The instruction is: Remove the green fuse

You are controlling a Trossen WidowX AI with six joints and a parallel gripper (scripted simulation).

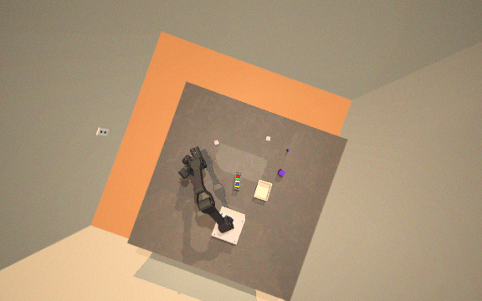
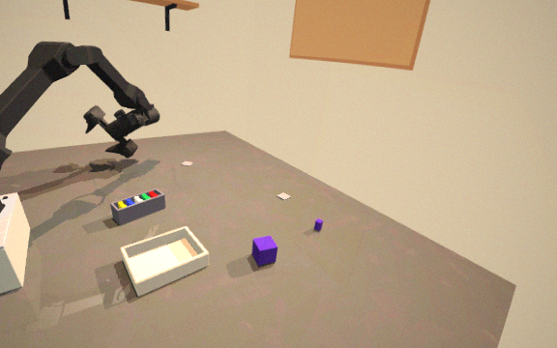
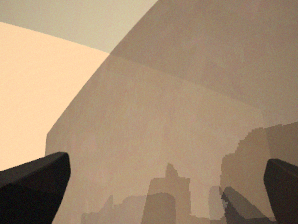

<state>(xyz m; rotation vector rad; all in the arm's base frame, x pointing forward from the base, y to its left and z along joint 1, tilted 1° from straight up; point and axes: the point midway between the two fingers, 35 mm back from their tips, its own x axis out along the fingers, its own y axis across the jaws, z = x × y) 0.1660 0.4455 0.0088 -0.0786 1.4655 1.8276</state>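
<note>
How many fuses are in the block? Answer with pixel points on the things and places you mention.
5 fuses, in one row along the block (image 1: 238,188) (image 2: 140,212): yellow (image 2: 122,205), blue (image 2: 130,202), white (image 2: 137,198), green (image 2: 146,196), red (image 2: 153,194). None looks hidden.

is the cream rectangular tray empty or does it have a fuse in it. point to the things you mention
Empty: the cream rectangular tray (image 1: 263,181) (image 2: 172,282) shows only its bare floor inside its walls.

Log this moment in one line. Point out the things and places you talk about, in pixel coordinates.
gripper (image 2: 105,132) (image 3: 169,169): open, off to one side | green fuse (image 1: 238,179) (image 2: 146,196): in block (image 1: 235,189) (image 2: 140,211) | tray (image 1: 258,196) (image 2: 172,282): no fuse inside

Purple cube (image 1: 281,172) (image 2: 264,251) beside tray (image 1: 255,195) (image 2: 172,279).
</note>
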